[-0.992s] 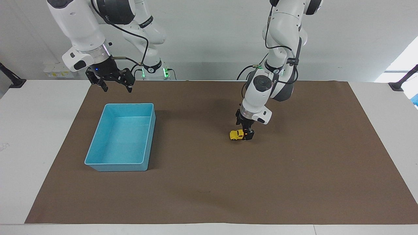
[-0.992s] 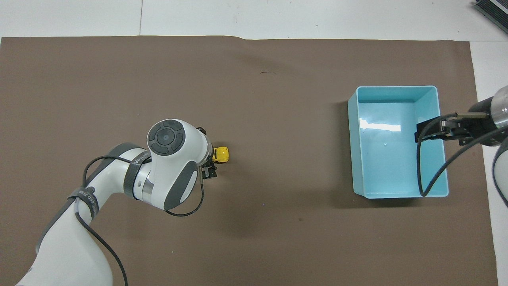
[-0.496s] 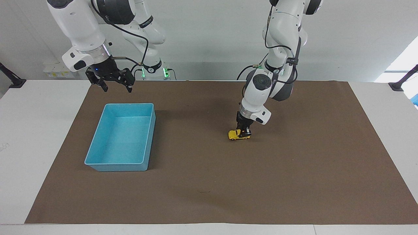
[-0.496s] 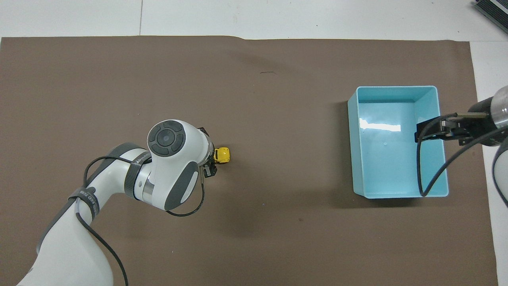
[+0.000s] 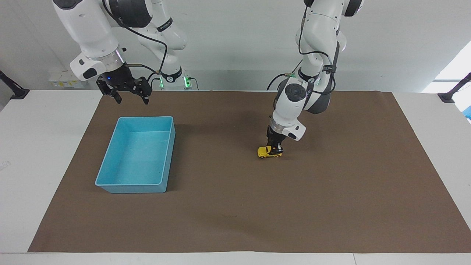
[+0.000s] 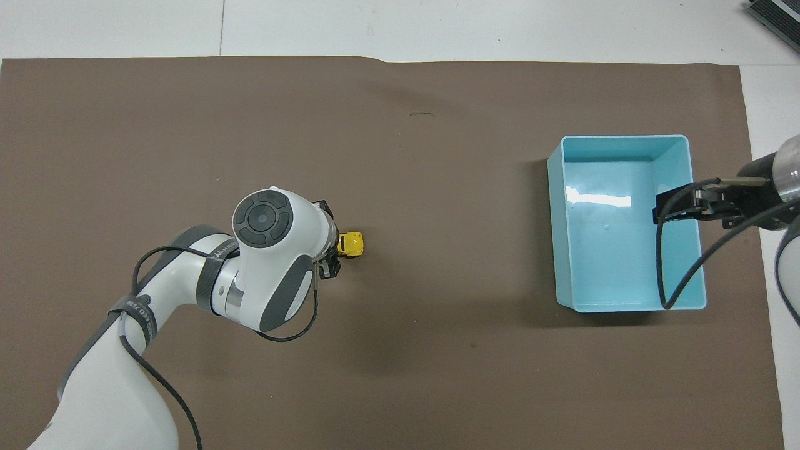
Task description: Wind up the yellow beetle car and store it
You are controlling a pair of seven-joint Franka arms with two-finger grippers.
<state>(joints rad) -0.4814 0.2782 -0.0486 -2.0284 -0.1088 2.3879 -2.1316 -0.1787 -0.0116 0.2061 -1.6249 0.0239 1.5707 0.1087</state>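
**Left gripper has clamped the car; winding can start**

The brown mat [image 5: 331, 206] covers most of the white table [image 5: 44, 154], and the two arms come in over its robot edge. The light blue bin [image 5: 137, 154] sits toward the right arm's end, nothing in it. The right gripper [image 5: 125, 96] hangs in the air, jaws spread wide and holding nothing, over the bin's right-hand edge in the overhead view; that arm waits.

The change is at the left gripper [image 5: 275, 149]. A second ago its jaws stood apart around the rear of the yellow beetle car [image 5: 265, 152]; now they have drawn in narrow and pinch the car's tail end between them. The car has shifted a little with the squeeze and sits flat on the mat, its nose sticking out from the jaws toward the bin's end of the table. In the overhead view only that yellow nose [image 6: 350, 244] shows past the left wrist, just in front of the fingertips.

For the task, this reads as the grasp made and the wind-up not yet begun: the wheels look to be on the mat, so a backward drag should load the spring. The bin lies well apart from the jaws, so storing comes later.
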